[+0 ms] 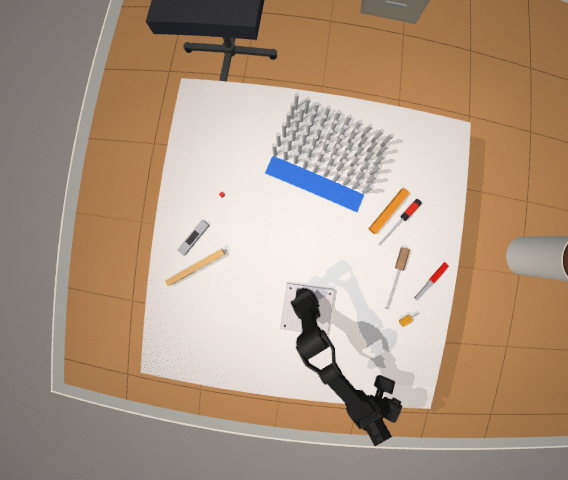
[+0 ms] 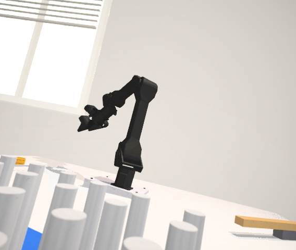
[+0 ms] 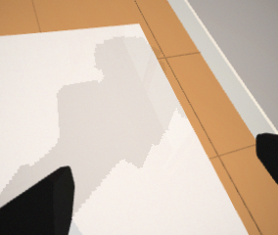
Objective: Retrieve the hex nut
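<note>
Many grey metal spacers [image 1: 295,101] [image 2: 115,223] stand upright in slanted rows at the back of the table. I cannot make out the hex nut among them. The blue taped strip [image 1: 315,184] [image 2: 32,239] lies along their front edge. My gripper [image 2: 83,130] [image 3: 164,159] is open and empty, raised near the table's front right corner, far from the spacers. On the right lie a red-black screwdriver [image 1: 411,209], a brown-handled tool [image 1: 402,258] with a long thin shaft and a red-handled tool [image 1: 438,272]. On the left lies a tan bar [image 1: 196,267] [image 2: 270,223] with a grey end block.
An orange bar [image 1: 388,210] lies beside the red-black screwdriver. A short yellow-handled tool [image 1: 406,320] [image 2: 20,160] lies near the right edge. A grey bar [image 1: 193,237] with a dark middle and a tiny red piece [image 1: 221,194] lie on the left. The arm's base plate [image 1: 288,315] is at front centre.
</note>
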`<state>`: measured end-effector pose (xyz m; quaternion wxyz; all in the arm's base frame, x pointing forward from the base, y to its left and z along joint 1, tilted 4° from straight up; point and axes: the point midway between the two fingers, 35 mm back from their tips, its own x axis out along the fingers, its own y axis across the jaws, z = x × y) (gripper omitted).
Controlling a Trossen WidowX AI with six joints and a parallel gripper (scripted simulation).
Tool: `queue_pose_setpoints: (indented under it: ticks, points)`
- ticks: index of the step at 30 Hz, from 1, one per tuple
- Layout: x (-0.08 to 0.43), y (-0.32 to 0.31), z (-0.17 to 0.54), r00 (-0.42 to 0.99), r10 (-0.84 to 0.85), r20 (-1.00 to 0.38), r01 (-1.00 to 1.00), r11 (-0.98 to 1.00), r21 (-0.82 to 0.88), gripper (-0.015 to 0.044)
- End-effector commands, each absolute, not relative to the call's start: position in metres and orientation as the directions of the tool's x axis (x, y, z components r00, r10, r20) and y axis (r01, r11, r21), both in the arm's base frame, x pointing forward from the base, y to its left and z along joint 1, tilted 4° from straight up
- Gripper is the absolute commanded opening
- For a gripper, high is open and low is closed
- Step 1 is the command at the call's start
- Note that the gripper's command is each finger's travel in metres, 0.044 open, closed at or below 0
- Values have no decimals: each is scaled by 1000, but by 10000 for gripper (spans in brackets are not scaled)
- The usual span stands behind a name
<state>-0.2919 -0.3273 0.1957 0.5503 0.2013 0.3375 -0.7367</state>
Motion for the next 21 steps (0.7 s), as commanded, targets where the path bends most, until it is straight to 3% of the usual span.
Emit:
queue_pose_setpoints:
  ticks: [1, 12, 21]
  points:
    - [-290, -329, 195, -311, -675, -669, 947, -160, -278, 426]
    - [-128, -415, 183, -93, -743, -663, 942, 150, -301, 440]
    - [29, -432, 172, 125, -758, -640, 869, 394, -298, 440]
